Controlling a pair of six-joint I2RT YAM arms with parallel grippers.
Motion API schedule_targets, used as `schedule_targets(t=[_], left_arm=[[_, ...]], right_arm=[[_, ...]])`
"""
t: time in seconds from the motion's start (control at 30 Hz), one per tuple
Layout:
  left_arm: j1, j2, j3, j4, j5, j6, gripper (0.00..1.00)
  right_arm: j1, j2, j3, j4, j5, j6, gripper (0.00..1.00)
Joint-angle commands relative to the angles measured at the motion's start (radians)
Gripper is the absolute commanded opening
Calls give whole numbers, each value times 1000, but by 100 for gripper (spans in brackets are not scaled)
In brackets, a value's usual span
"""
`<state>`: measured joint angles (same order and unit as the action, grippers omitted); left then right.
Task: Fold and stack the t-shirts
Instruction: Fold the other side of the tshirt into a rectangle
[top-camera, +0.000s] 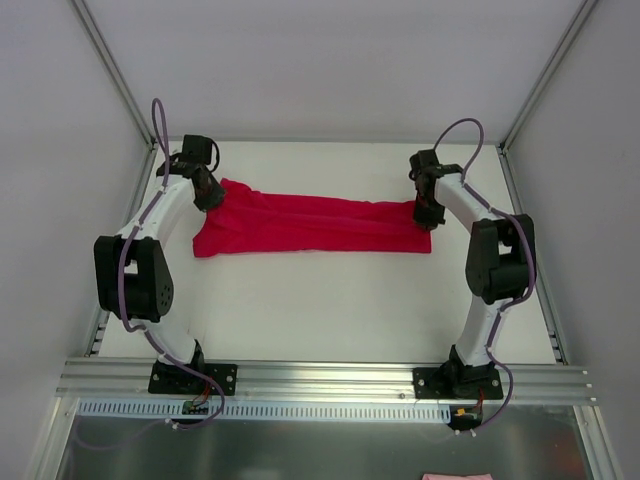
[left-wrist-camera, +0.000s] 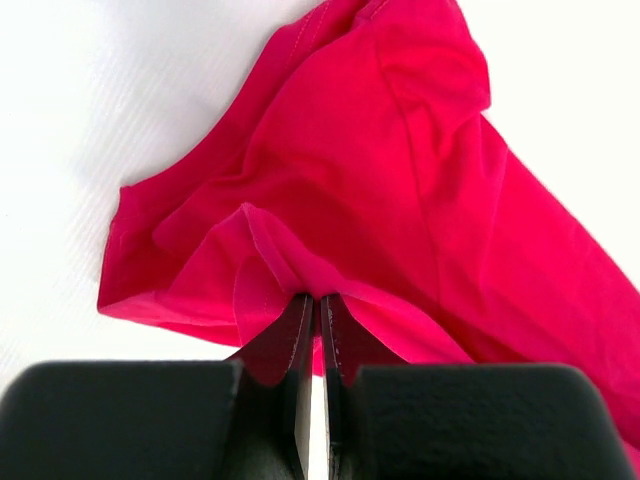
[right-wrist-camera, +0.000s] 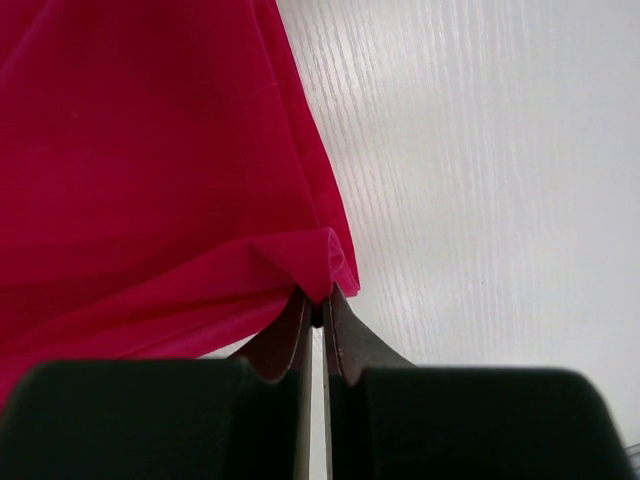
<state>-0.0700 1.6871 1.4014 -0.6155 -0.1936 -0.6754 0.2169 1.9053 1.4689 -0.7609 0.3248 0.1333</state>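
Two pairs of fingers are gripping one garment right now. The left fingers (left-wrist-camera: 308, 305) are squeezing together on a bunched ridge of the crimson t-shirt (left-wrist-camera: 400, 180). The cloth is puckering up right at their tips, with barely a sliver showing between them. Over on the other side, the right fingers (right-wrist-camera: 304, 308) are doing the same, pinching a folded corner of the cloth just as narrowly. The red fabric there is draping away to the left of that wrist view. From above, the t-shirt is lying stretched crosswise over the far half of the white tabletop (top-camera: 320, 300). It is forming a long band between the two arms, its left end wider and rumpled, its right end squarer. Each arm is reaching in from its own side, one at each end of the cloth. Along the near edge, an aluminium rail (top-camera: 320, 378) is carrying both arm bases. A scrap of something pink (top-camera: 455, 476) is peeking in at the bottom edge, too cropped to identify.
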Motion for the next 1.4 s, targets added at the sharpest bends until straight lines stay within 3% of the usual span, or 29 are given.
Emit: schedule_targets(t=[0.0,0.53,0.67,0.73,1.03,1.1,1.13,1.17,1.2,1.23,1.37], left_arm=[[16,26,41,17,-40,40,0],[16,69,54,33,-46,63,0],[16,114,99,37,-64,66,0],[18,138,132,42,-73,65,0],[19,249,240,65,-58,85,0],[19,276,254,50,-55,88,26],[21,276,249,46,-66,83,46],[21,270,242,56,-73,73,80],[19,260,231,69,-76,71,91],[19,229,205,88,-72,73,98],[19,157,172,169,-32,79,99]], right_arm=[[-17,32,71,-18,31,-26,1],[-17,118,203,-67,34,-60,2],[-14,130,215,-75,54,-66,52],[-14,112,202,-48,57,-75,63],[-13,-26,95,41,27,-98,62],[-11,-49,74,57,17,-93,60],[-13,-70,61,63,14,-95,58],[-11,-80,56,67,8,-90,57],[-11,-89,54,67,-12,-89,56],[-11,-109,51,69,-26,-87,52],[-10,-153,45,74,-113,-67,40]])
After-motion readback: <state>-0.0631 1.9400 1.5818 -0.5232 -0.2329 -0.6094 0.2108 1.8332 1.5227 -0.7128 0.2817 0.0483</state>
